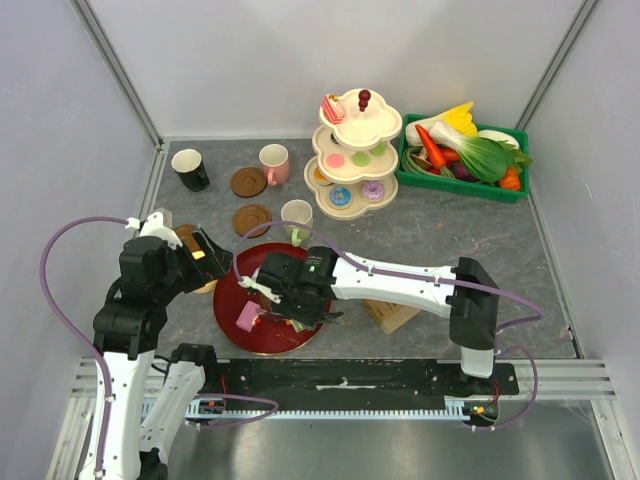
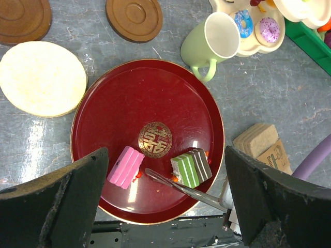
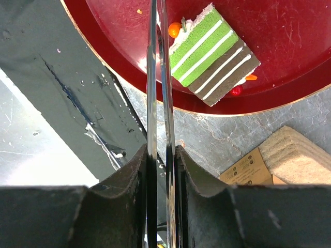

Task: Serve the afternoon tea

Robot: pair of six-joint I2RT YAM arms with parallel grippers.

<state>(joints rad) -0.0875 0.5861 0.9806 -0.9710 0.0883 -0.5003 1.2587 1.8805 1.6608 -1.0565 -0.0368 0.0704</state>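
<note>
A red round tray (image 1: pixel 236 285) lies on the table in front of the arms. On it are a pink striped cake slice (image 2: pixel 125 166) and a green-and-brown striped slice (image 2: pixel 191 166), also seen from the right wrist (image 3: pixel 212 51). My right gripper (image 3: pixel 161 170) is shut on metal tongs (image 3: pixel 158 77). The tongs' blades are squeezed together, and their tips (image 2: pixel 150 173) rest between the two slices with nothing in them. My left gripper (image 2: pixel 168 199) hovers open above the tray's left edge. A pale-green mug (image 2: pixel 212 44) stands at the tray's far edge.
A tiered stand (image 1: pixel 355 150) with donuts and macarons stands at the back, beside a green crate (image 1: pixel 462 155) of toy vegetables. A black mug (image 1: pixel 191 169), a pink mug (image 1: pixel 274 163) and brown coasters (image 1: pixel 249 181) sit back left. A tan block (image 1: pixel 392 315) lies right of the tray, a pale disc (image 2: pixel 42 77) left.
</note>
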